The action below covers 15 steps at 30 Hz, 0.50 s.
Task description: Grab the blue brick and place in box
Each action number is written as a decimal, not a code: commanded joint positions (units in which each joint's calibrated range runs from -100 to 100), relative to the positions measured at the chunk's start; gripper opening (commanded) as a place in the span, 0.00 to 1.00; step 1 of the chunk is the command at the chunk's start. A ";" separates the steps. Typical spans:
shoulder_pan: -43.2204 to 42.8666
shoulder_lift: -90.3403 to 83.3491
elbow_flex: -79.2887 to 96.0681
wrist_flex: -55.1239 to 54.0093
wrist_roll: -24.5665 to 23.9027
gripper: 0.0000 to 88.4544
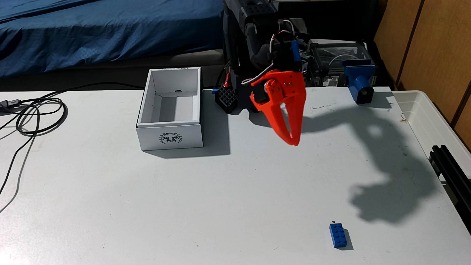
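Observation:
The blue brick (pixel 338 235) lies studs up on the white table near the front edge, right of centre. The box (pixel 170 138), white with a dark wreath emblem on its near short side, stands open and empty at the back left. My orange gripper (pixel 293 141) hangs in the air above the table's middle, between the two and well behind the brick, tips pointing down. Its fingers meet at the tips with only a thin slit higher up, and nothing is held between them.
Black cables (pixel 33 114) loop on the table's left side. A blue clamp piece (pixel 359 81) sits at the back right edge beside a translucent plastic tub (pixel 433 112). A black rail (pixel 451 165) juts in at the right edge. The arm's base (pixel 229 99) stands to the right of the box.

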 commanded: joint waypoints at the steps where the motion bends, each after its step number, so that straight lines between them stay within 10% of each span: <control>1: 1.01 -0.17 -0.26 -0.17 -0.33 0.01; 15: 1.53 -0.17 -3.37 -0.69 -5.59 0.01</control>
